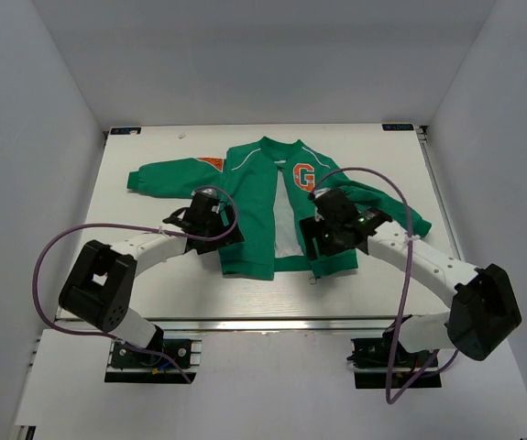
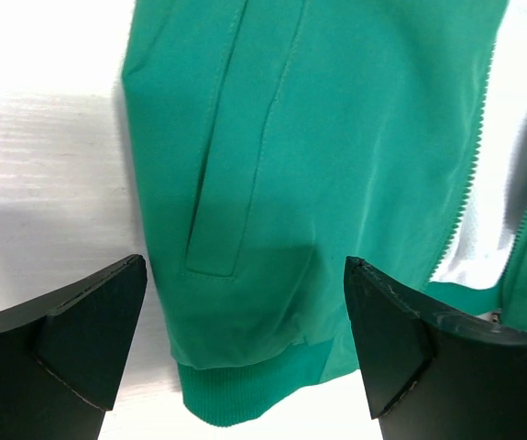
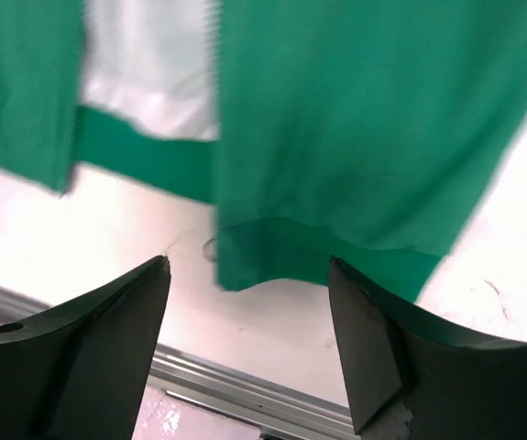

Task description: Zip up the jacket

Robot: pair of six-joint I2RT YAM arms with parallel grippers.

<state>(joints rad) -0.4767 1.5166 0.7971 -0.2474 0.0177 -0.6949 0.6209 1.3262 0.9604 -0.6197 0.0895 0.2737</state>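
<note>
A small green jacket lies flat on its back on a white table, collar away from the arms and sleeves spread to each side. An orange letter G patch sits on its chest.

The front is open. We see a strip of pale lining between the two front panels, from the collar down to the hem. The panels lie apart at the bottom, so we judge that the zip ends have not been joined and no zipping is done.

The left tool hangs over one front panel with its fingers spread wide and nothing between them. Below the gap between its fingers lie a slit pocket and the ribbed hem. The zip teeth run along the panel edge, off to this tool's right.

The right tool hangs over the bottom of the other panel, also spread wide and empty. That panel's hem corner lies just ahead of the gap between its fingers, with the open front beyond and to its left. We think a small dark loop on the table beside that corner may be the zip end, but it is too blurred to tell.

By our reading, the whole job remains: bring the two bottom ends together, seat them, then draw the slider up to the collar.
</note>
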